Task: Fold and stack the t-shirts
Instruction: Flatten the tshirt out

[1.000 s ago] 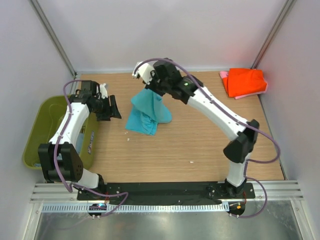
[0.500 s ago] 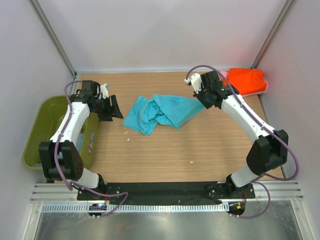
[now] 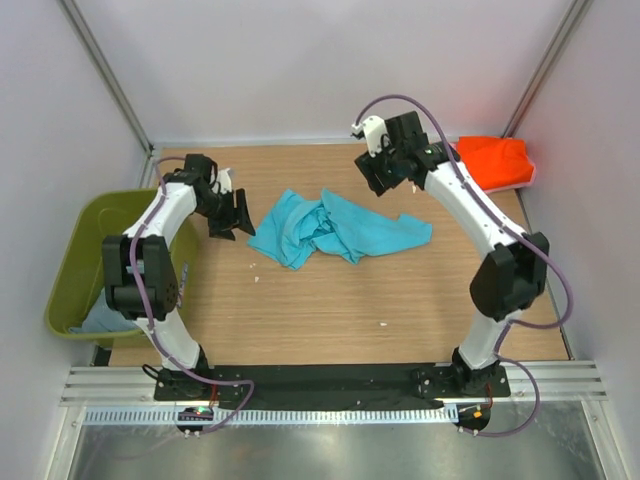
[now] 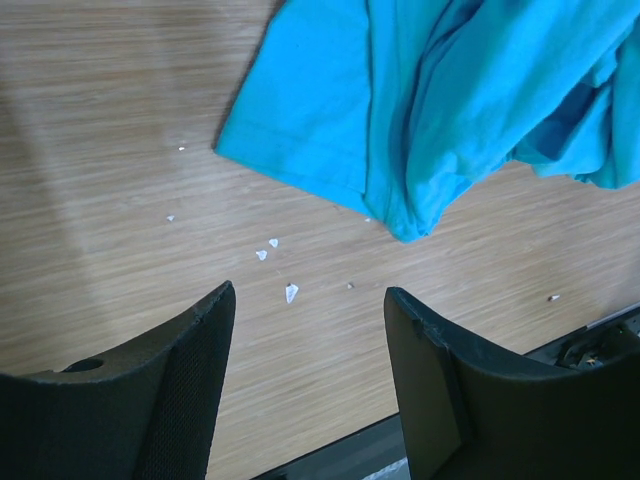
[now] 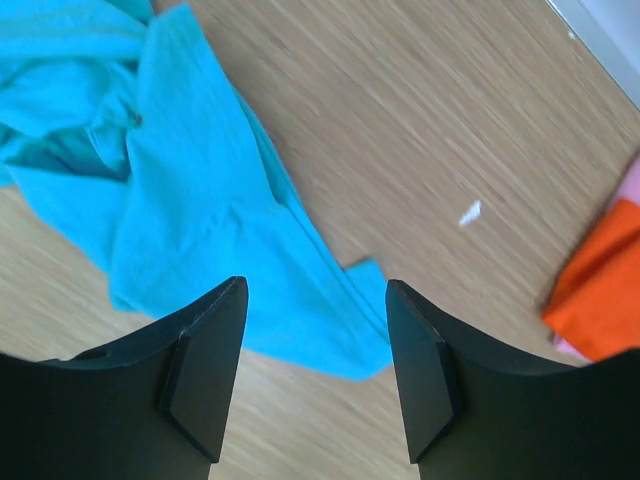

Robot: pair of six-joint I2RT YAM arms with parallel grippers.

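Observation:
A bright turquoise t-shirt (image 3: pixel 335 228) lies crumpled and partly spread in the middle of the table, also in the left wrist view (image 4: pixel 430 110) and the right wrist view (image 5: pixel 190 190). My right gripper (image 3: pixel 380 178) hovers open above its right end, nothing between the fingers (image 5: pixel 315 287). My left gripper (image 3: pixel 233 213) stands open just left of the shirt, over bare wood (image 4: pixel 308 295). An orange-red t-shirt (image 3: pixel 492 162) lies folded at the back right, with a pink one (image 5: pixel 628 185) showing under it. A grey-blue t-shirt (image 3: pixel 100 318) lies in the bin.
An olive-green plastic bin (image 3: pixel 75 250) stands off the table's left edge. Small white scraps (image 4: pixel 290 292) dot the wood near the left gripper. White walls close in the back and both sides.
My right gripper carried the turquoise shirt to the right, opened and let it go; the shirt now lies spread on the table. The left gripper shifted slightly toward the shirt.

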